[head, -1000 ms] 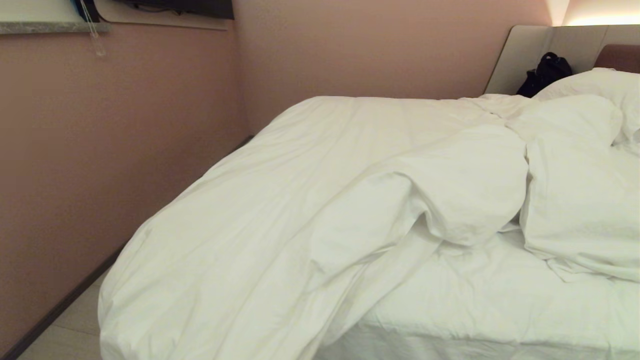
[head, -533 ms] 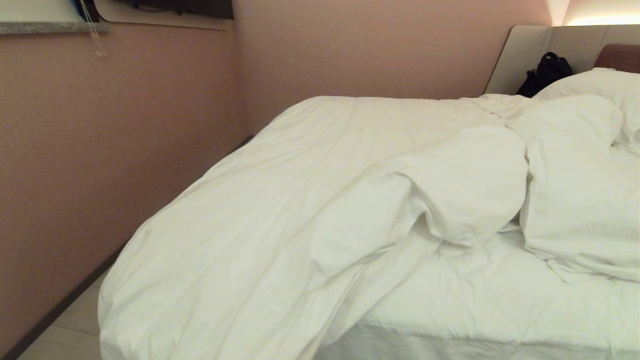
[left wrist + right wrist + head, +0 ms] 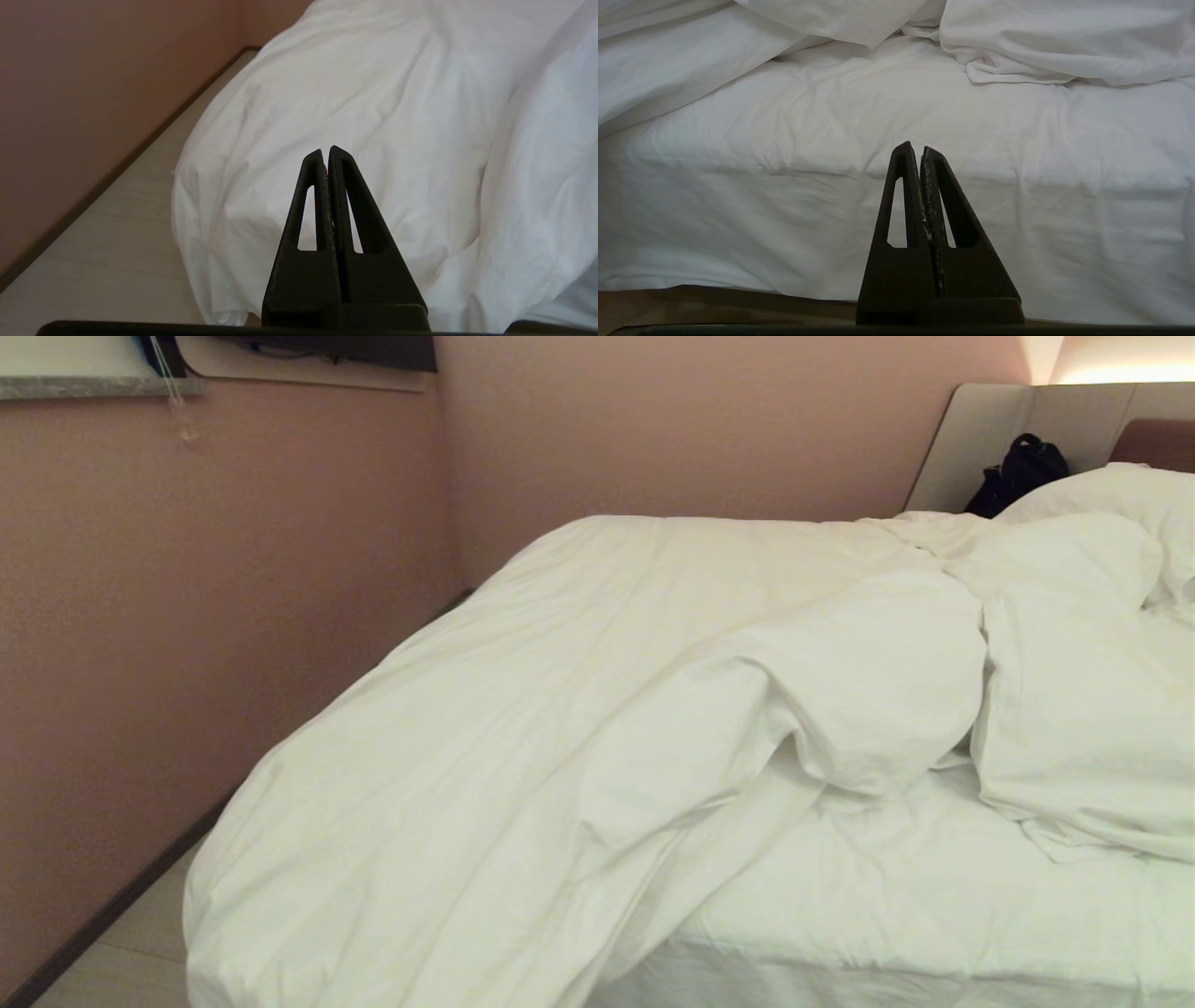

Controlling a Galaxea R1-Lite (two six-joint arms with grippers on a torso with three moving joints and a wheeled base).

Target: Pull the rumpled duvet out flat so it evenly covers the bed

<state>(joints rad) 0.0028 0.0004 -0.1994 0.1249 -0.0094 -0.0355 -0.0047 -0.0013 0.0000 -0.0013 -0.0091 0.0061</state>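
Observation:
The white duvet (image 3: 560, 709) lies rumpled on the bed (image 3: 934, 905). It hangs over the foot corner at the left and is folded back in a thick roll across the middle, so the mattress sheet shows near me. A second bunch of it (image 3: 1083, 709) lies by the pillow. Neither arm shows in the head view. In its wrist view my left gripper (image 3: 326, 151) is shut and empty, facing the duvet (image 3: 373, 116) at the hanging corner, apart from it. The right gripper (image 3: 916, 148) is shut and empty, facing the mattress side (image 3: 831, 196), with the duvet's folded edge (image 3: 1041, 42) beyond it.
A pink wall (image 3: 187, 616) runs close along the bed's left side, leaving a narrow strip of pale floor (image 3: 131, 943). A pillow (image 3: 1111, 490) and a black bag (image 3: 1018, 471) sit by the headboard (image 3: 971, 439). The bed's brown base (image 3: 714, 303) shows under the mattress.

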